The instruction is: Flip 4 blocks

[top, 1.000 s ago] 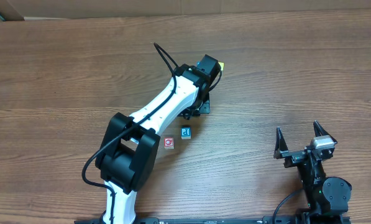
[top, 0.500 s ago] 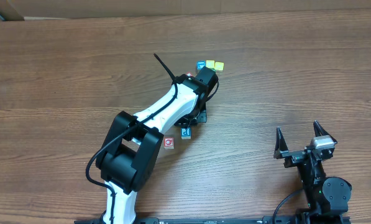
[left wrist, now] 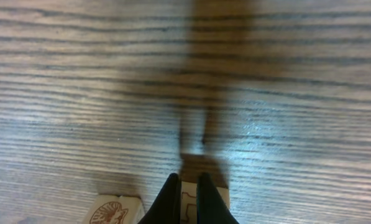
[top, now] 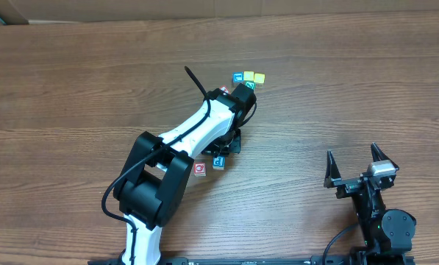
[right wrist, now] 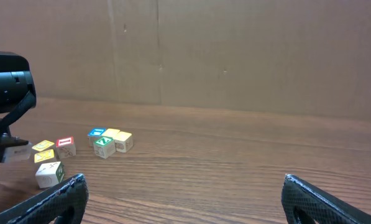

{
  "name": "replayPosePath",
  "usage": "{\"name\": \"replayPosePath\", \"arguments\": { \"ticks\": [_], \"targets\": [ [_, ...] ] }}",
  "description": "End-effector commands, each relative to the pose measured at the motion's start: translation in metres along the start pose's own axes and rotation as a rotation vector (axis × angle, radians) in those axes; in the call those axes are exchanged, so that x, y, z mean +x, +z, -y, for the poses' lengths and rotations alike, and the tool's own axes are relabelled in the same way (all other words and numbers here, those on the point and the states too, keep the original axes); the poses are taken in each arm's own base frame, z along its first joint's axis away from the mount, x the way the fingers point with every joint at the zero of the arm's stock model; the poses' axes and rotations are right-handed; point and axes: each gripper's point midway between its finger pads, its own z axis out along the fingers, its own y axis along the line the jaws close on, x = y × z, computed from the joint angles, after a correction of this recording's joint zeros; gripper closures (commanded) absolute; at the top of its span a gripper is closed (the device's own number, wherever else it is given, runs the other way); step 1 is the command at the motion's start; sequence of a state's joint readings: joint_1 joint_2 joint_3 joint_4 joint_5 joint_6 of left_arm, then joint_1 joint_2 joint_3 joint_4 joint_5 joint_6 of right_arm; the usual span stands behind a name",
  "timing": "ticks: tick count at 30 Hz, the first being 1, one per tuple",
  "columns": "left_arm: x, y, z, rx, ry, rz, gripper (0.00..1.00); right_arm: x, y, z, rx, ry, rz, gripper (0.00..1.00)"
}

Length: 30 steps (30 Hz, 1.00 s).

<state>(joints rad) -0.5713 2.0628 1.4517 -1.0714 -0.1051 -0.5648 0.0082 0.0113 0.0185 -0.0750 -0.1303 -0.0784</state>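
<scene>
left gripper [left wrist: 187, 182] is pinched shut, empty, tips at a block [left wrist: 188, 202]. best to press high and slow so it rolls, not skids. right gripper [top: 351, 154] rests wide open.

The tabletop [top: 72, 88] is brown wood grain, smooth, with a soft sheen where the light catches it. The left arm [top: 204, 121] wears glossy white plastic shells between matt black joints. The right hand [top: 351, 153] has fingers [right wrist: 322, 199] of black plastic, rough and grainy. The blocks [right wrist: 48, 174] look like pale wood with painted faces. Behind them stands matt brown cardboard [right wrist: 235, 50].
</scene>
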Motion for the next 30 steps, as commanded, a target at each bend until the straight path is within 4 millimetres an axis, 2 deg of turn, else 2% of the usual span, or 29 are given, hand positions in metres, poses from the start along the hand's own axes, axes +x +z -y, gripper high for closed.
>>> {"name": "replayPosePath", "arguments": {
  "ticks": [1, 6, 8, 10, 12, 14, 16, 17, 18, 19, 20, 21, 23, 24, 25, 30],
  "targets": [
    [-0.001, -0.007, -0.009, 0.003, 0.005, -0.003, 0.96, 0.003, 0.001, 0.000, 0.003, 0.004, -0.003, 0.00],
    [-0.008, -0.023, -0.018, 0.019, -0.024, 0.031, 0.96, 0.003, 0.001, 0.000, 0.003, 0.004, -0.003, 0.00],
    [-0.018, -0.052, -0.028, 0.064, -0.075, 0.114, 0.96, 0.003, 0.001, 0.000, 0.003, 0.004, -0.003, 0.00],
    [-0.026, -0.073, -0.040, 0.104, -0.142, 0.172, 0.95, 0.003, 0.001, 0.000, 0.003, 0.004, -0.003, 0.00],
    [-0.035, -0.093, -0.057, 0.145, -0.213, 0.229, 0.96, 0.004, 0.001, 0.000, 0.003, 0.004, -0.003, 0.00],
    [-0.043, -0.110, -0.083, 0.166, -0.285, 0.279, 0.95, 0.004, 0.001, 0.000, 0.003, 0.004, -0.003, 0.00],
    [-0.049, -0.120, -0.119, 0.171, -0.379, 0.311, 0.91, 0.004, 0.001, 0.000, 0.003, 0.004, -0.003, 0.00],
    [-0.050, -0.123, -0.138, 0.167, -0.422, 0.318, 0.85, 0.003, 0.001, 0.000, 0.003, 0.004, -0.003, 0.00],
    [-0.050, -0.123, -0.156, 0.161, -0.464, 0.317, 0.74, 0.003, 0.001, 0.000, 0.003, 0.004, -0.003, 0.00],
    [-0.048, -0.122, -0.173, 0.156, -0.509, 0.308, 0.57, 0.003, 0.001, 0.000, 0.003, 0.004, -0.003, 0.00],
    [-0.045, -0.119, -0.192, 0.153, -0.544, 0.289, 0.47, 0.003, 0.001, 0.000, 0.003, 0.004, -0.003, 0.00],
    [-0.042, -0.116, -0.205, 0.148, -0.560, 0.276, 0.43, 0.003, 0.001, 0.000, 0.003, 0.004, -0.003, 0.00],
    [-0.034, -0.109, -0.232, 0.128, -0.606, 0.245, 0.09, 0.003, 0.001, 0.000, 0.003, 0.004, -0.003, 0.00],
    [-0.031, -0.105, -0.244, 0.120, -0.634, 0.229, 0.02, 0.004, 0.001, 0.000, 0.003, 0.004, -0.003, 0.00],
    [-0.024, -0.100, -0.265, 0.111, -0.698, 0.210, 0.00, 0.003, 0.001, 0.000, 0.003, 0.004, -0.003, 0.00],
    [-0.017, -0.095, -0.294, 0.102, -0.794, 0.204, 0.00, 0.003, 0.001, 0.000, 0.003, 0.004, -0.003, 0.00]
  ]
}}
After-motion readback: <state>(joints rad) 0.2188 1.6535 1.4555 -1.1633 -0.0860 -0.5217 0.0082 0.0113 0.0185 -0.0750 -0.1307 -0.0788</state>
